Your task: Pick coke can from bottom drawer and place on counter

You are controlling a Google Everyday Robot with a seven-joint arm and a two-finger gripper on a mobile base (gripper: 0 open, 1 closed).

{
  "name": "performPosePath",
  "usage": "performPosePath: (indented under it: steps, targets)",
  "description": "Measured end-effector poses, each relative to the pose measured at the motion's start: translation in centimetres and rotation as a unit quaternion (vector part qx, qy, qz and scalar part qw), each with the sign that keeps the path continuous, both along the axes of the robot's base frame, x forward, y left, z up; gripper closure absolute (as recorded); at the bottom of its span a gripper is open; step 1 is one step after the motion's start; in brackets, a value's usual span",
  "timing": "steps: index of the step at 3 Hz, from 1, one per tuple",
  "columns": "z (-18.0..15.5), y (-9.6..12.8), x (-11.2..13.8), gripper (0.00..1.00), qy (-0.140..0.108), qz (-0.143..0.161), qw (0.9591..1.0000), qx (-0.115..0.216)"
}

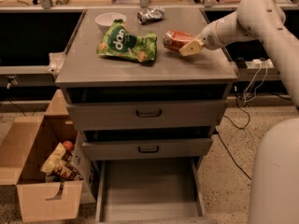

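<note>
The coke can [175,39] lies tilted on its side at the right rear of the counter [140,72]. My gripper [188,47] reaches in from the right and is opening at the can's right end, one pale finger [190,48] in front of it. I cannot tell whether the can rests on the counter or hangs just above it. The bottom drawer [149,192] is pulled out below, and its grey floor holds nothing.
A green snack bag [126,43] lies left of the can. A white bowl [110,20] and a crumpled foil object [150,14] sit at the back. The two upper drawers [148,113] are nearly shut. An open cardboard box [39,171] stands on the floor at left, and cables [245,92] hang at right.
</note>
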State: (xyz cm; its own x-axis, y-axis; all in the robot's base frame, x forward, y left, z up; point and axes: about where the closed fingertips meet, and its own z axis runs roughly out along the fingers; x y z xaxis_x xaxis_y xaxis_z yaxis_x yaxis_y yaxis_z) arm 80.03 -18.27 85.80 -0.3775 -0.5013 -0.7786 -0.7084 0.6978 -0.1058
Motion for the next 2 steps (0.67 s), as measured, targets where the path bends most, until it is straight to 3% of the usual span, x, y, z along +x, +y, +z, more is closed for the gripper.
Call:
performPosePath:
  steps: [1,2]
  targets:
    - [-0.10,-0.16,0.02,0.08,0.001,-0.002,1.0000,-0.002]
    - [0.01,-0.67,-0.40,0.00,-0.003,-0.005,1.0000,-0.008]
